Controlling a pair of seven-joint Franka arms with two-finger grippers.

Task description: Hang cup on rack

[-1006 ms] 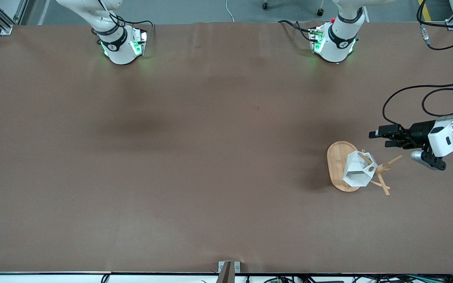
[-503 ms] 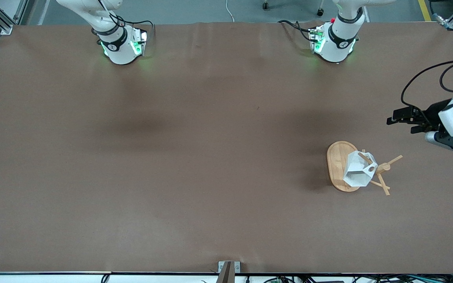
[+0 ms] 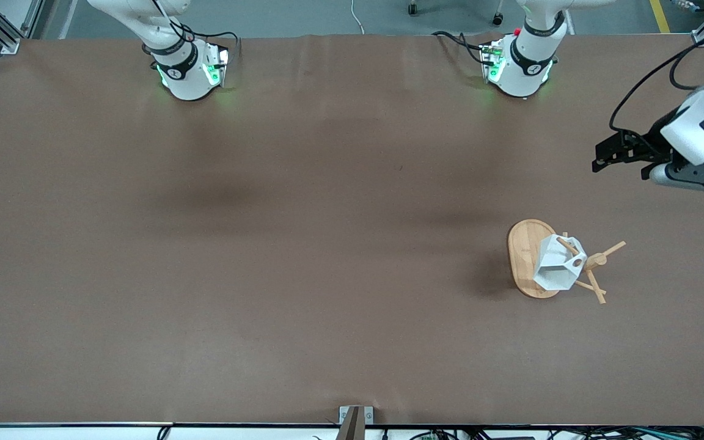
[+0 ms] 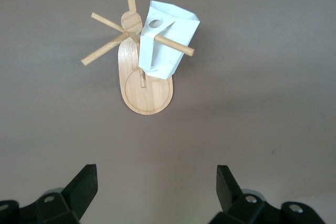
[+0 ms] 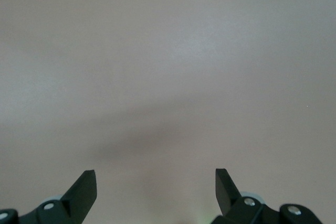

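No legible text, labels, brand marks, numbers or signs found on any surface in the front or either wrist view.

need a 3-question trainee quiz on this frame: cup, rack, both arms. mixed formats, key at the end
1. True or false: the cup hangs on a peg of the rack.
2. Multiple choice: the left tool is
A. shut on the cup
B. open, empty, up over the table toward the left arm's end, clear of the rack
C. pressed onto the rack's base
3. Fill in: in the right wrist view the right tool is open over nothing but bare ____.

Key
1. True; in the left wrist view a peg passes through the cup's handle.
2. B; its fingers stand wide apart with nothing between them.
3. table
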